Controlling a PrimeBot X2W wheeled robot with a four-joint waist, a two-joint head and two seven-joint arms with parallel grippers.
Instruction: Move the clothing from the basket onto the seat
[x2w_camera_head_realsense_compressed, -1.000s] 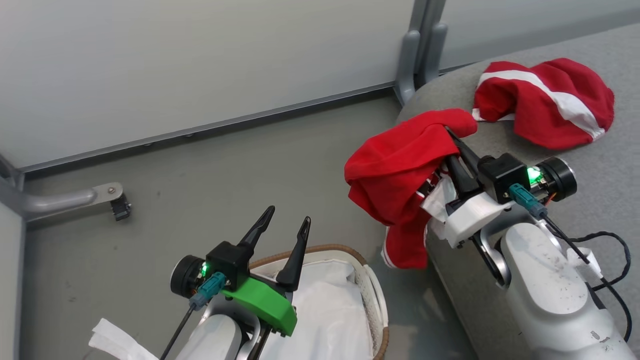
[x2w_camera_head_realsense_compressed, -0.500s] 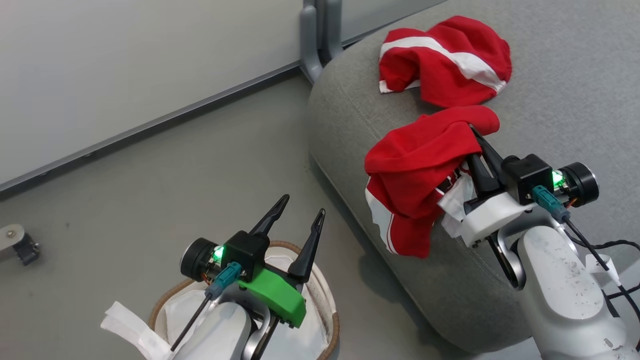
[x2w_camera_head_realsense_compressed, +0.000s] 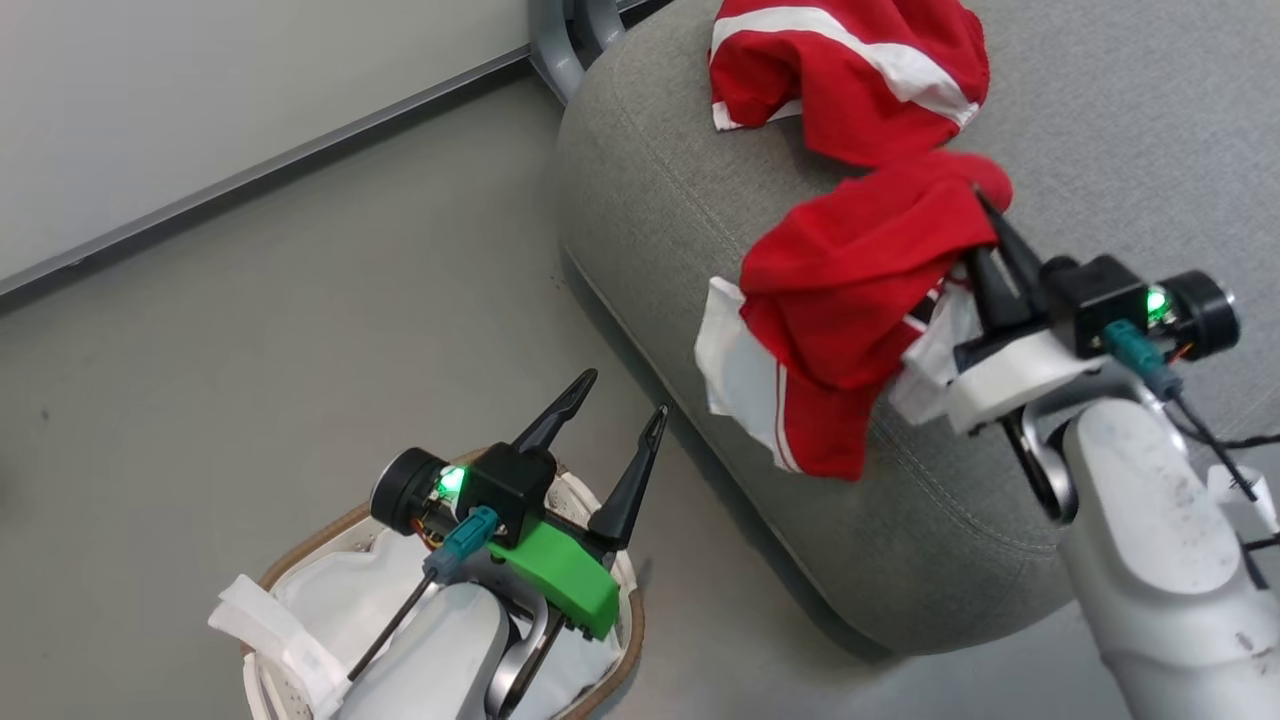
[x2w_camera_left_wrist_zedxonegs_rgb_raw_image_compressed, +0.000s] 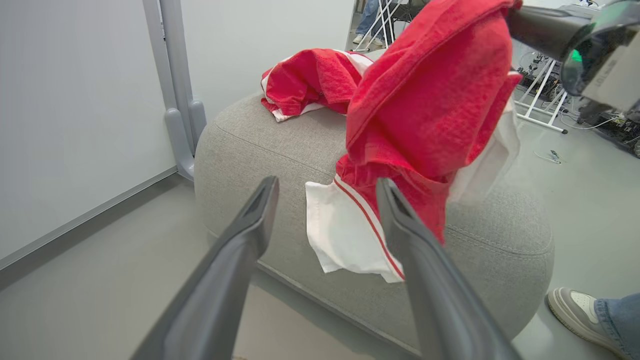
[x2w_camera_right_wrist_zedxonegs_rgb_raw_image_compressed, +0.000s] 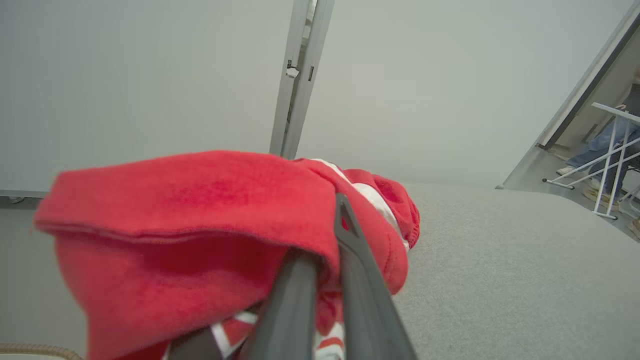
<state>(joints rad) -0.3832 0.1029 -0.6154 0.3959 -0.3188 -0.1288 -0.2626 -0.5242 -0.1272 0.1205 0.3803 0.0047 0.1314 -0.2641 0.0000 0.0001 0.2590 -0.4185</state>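
One jersey (x2w_camera_head_realsense_compressed: 850, 290) draped over right tool (x2w_camera_head_realsense_compressed: 988, 235) (pinched), above seat (x2w_camera_head_realsense_compressed: 650, 200)

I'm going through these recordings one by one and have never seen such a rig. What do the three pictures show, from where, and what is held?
This is a wheeled robot with two arms. The head view looks down from its head; each wrist view looks along one gripper's two dark fingers. The right gripper is shut on a red jersey that hangs above the edge of the grey sofa. A second jersey, red with a white stripe, lies on the sofa. The left gripper, open and empty, hovers over the white basket on the floor. A person's shoe shows beside the sofa.
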